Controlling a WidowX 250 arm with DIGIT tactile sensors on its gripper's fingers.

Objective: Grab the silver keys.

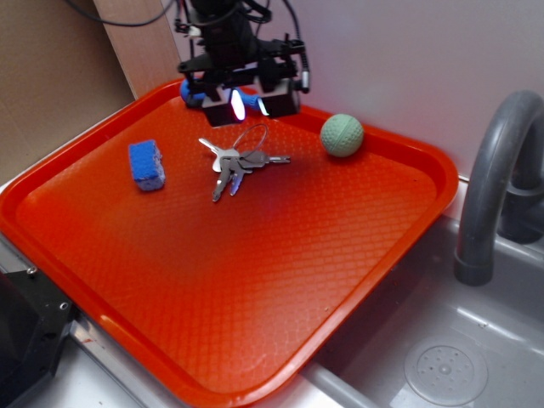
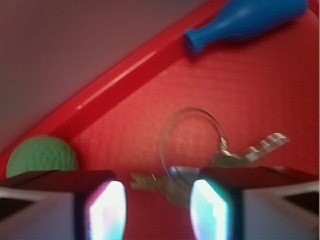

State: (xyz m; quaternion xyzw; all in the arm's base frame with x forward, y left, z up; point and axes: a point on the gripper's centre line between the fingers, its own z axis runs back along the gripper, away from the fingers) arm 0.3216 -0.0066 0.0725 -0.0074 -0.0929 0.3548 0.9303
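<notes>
A toy kitchen set up as a robot test station is indicated. A grey plastic sink basin (image 1: 476, 348) with a round moulded drain (image 1: 445, 371) is seen at the right, and a curved grey tap (image 1: 493, 183) is mounted beside it. An orange serving tray (image 1: 255, 297) is laid across the bench next to the basin. A plain pale wall (image 1: 408, 59) and a brown cardboard panel (image 1: 51, 85) are placed behind the tray.
</notes>
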